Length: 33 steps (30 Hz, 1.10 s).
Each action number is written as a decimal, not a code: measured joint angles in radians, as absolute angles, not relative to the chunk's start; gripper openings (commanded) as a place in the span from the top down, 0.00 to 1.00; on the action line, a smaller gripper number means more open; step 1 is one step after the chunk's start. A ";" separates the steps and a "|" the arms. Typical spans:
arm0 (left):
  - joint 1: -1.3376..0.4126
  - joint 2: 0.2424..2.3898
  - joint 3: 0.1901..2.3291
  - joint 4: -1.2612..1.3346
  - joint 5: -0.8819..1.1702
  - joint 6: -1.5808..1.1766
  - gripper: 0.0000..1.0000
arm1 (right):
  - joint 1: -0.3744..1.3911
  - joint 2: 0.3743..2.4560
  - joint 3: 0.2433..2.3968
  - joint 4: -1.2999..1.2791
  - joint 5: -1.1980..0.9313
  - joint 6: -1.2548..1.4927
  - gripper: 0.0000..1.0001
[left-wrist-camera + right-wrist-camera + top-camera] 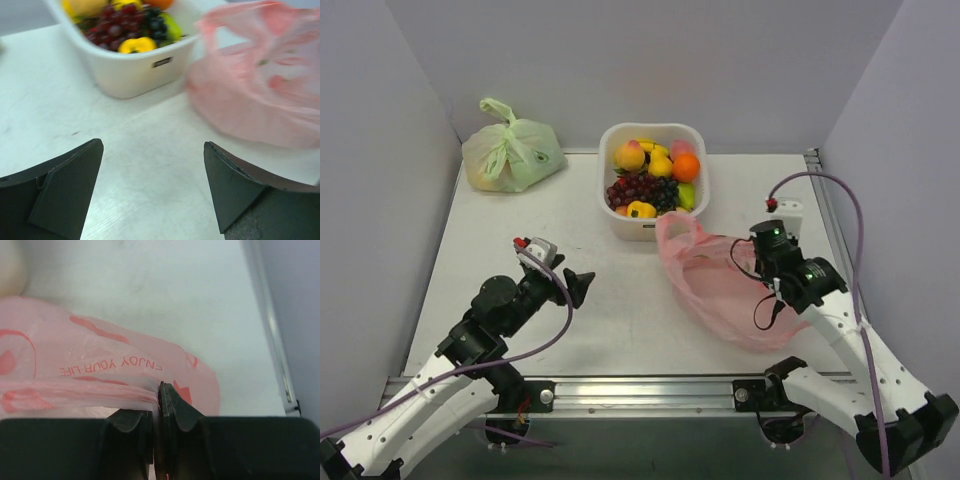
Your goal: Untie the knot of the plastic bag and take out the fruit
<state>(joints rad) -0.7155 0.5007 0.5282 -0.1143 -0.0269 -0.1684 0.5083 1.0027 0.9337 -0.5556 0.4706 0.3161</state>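
The pink plastic bag (720, 285) hangs open over the table right of centre, with no knot showing. It also shows in the left wrist view (255, 95) and the right wrist view (75, 365). The fruit (650, 175), a purple grape bunch, an orange and yellow-orange peaches, lies in the white basket (698, 150). My right gripper (161, 390) is shut on a fold of the pink bag at its right side. My left gripper (152, 180) is open and empty over bare table, left of the bag.
A tied pale green bag (512, 150) with fruit inside sits at the back left corner. Grey walls close in the back and sides.
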 measured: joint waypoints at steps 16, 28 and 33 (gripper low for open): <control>-0.680 0.341 0.556 -0.342 -0.743 -0.319 0.03 | 0.177 0.793 0.838 -0.616 0.524 0.458 0.00; -0.680 0.160 0.559 -0.427 -0.764 -0.256 0.03 | 0.177 0.381 0.955 -0.559 0.435 0.313 0.00; -0.681 0.115 0.560 -0.435 -0.763 -0.220 0.03 | 0.177 0.176 0.827 -0.504 0.398 0.218 0.00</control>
